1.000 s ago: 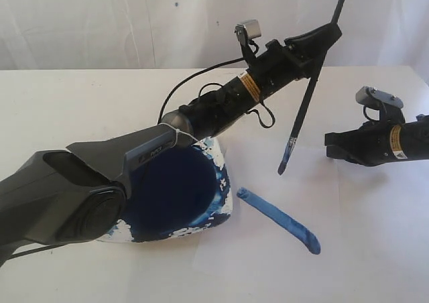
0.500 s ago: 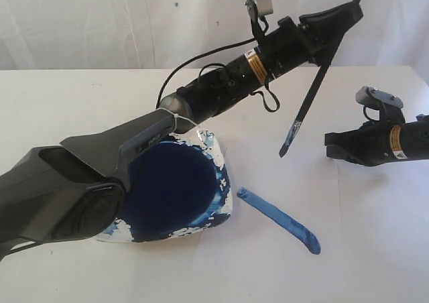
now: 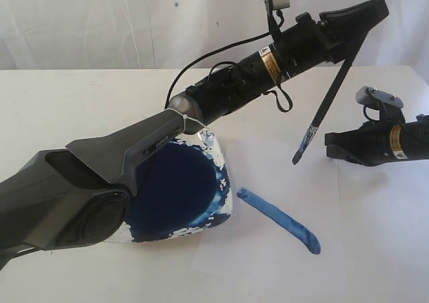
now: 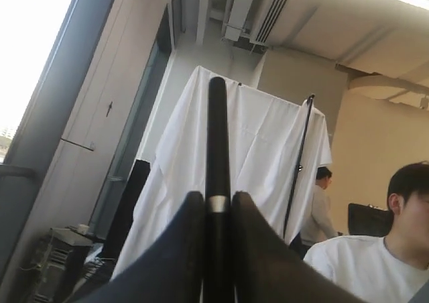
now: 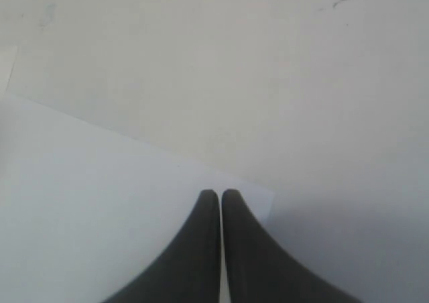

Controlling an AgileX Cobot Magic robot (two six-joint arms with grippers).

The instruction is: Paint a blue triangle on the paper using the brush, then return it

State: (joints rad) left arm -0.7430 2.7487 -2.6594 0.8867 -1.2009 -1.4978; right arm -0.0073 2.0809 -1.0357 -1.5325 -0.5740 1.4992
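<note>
- Left end effector (image 3: 375,7) is up high over the worktop (image 3: 80,102), its two fingers pinching the brush (image 3: 328,102) right at the handle. The left wrist view shows it plainly: the black handle (image 4: 216,135) is squeezed between the two dark fingers (image 4: 191,249).
- From that grip the brush slants down and away, with the blue-stained bristle tip (image 3: 305,142) hanging in the air, clear of the paper (image 3: 268,249).
- That tip sits just beside the right end effector (image 3: 332,145), not touching it as far as I can see.
- The right end effector has its fingers pressed together with nothing between them. In its own wrist view they (image 5: 218,196) point at a corner of the white sheet (image 5: 80,202).
- Well below the left end effector there's one thick blue stroke (image 3: 278,219) on the paper. It's a single slanted bar, so no triangle yet.
- Back along the left arm, under its forearm, is the paint dish (image 3: 224,182) with its dark navy pool (image 3: 174,189). The near end of the stroke lies just beside the dish.
</note>
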